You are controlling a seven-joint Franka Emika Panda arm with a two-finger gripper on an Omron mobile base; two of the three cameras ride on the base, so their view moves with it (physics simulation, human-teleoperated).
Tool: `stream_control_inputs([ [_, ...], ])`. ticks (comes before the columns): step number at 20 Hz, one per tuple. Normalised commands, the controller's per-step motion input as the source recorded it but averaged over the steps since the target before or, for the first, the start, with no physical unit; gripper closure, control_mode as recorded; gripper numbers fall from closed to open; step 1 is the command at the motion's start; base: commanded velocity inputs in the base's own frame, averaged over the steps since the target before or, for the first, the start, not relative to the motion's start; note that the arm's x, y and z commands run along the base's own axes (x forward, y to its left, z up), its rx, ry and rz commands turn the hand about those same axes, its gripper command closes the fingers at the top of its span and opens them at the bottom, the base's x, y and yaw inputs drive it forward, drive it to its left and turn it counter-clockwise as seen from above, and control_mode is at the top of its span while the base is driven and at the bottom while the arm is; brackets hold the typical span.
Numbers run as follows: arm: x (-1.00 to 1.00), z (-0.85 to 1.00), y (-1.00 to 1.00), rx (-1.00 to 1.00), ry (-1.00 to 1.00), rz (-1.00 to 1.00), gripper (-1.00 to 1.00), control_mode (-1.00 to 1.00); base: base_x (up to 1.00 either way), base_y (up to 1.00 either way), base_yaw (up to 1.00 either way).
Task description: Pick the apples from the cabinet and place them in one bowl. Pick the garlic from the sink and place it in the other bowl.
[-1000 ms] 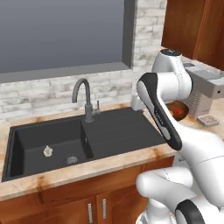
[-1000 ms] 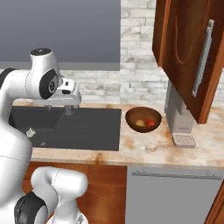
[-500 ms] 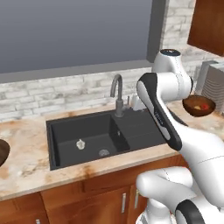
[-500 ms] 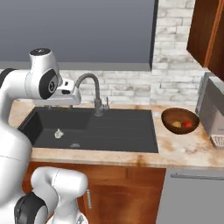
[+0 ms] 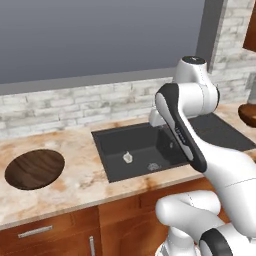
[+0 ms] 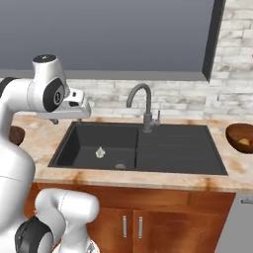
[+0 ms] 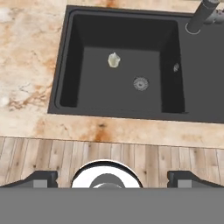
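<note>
The garlic [image 7: 113, 60] lies on the floor of the black sink [image 7: 65, 52], left of the round drain [image 7: 140, 83]; it is also seen as a pale bulb [image 5: 128, 157] [image 6: 100, 152] from the base. My gripper [image 7: 113, 179] hangs open high above the counter's front edge, with nothing between its fingertips [image 7: 41, 178]. The other bowl [image 5: 35, 168], wide and dark, sits on the counter left of the sink. The reddish bowl [image 6: 240, 137] stands far right with a yellow-green apple [image 6: 244, 142] showing inside. A sliver of the cabinet [image 5: 251, 30] shows at top right.
A grey gooseneck tap [image 6: 143, 106] rises behind the sink between basin and draining part. The marble counter [image 5: 75, 190] runs on both sides, with wooden cupboard fronts [image 6: 148, 222] below. A grey window and a brick wall stand behind.
The base has driven left, so the whole scene slid right: the sink is now central and the dark bowl has come into view. The gripper has stayed open.
</note>
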Motion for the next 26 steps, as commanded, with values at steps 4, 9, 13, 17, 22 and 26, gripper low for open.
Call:
stream_control_inputs([
  [4,0.0,0.0,0.0,0.0,0.0,0.0,-1.0,1.0,0.14,0.53,0.0],
  [9,0.0,0.0,0.0,0.0,0.0,0.0,-1.0,1.0,0.11,0.33,0.0],
  [13,0.0,0.0,0.0,0.0,0.0,0.0,-1.0,1.0,0.19,0.46,-0.02],
  [17,0.0,0.0,0.0,0.0,0.0,0.0,-1.0,-1.0,0.07,0.23,-0.02],
  [22,0.23,-0.06,-0.04,0.01,-0.01,-0.01,-1.0,-1.0,0.0,0.0,0.0],
  [26,0.86,-0.27,-0.28,0.12,-0.02,0.0,-1.0,-1.0,0.0,0.0,0.0],
])
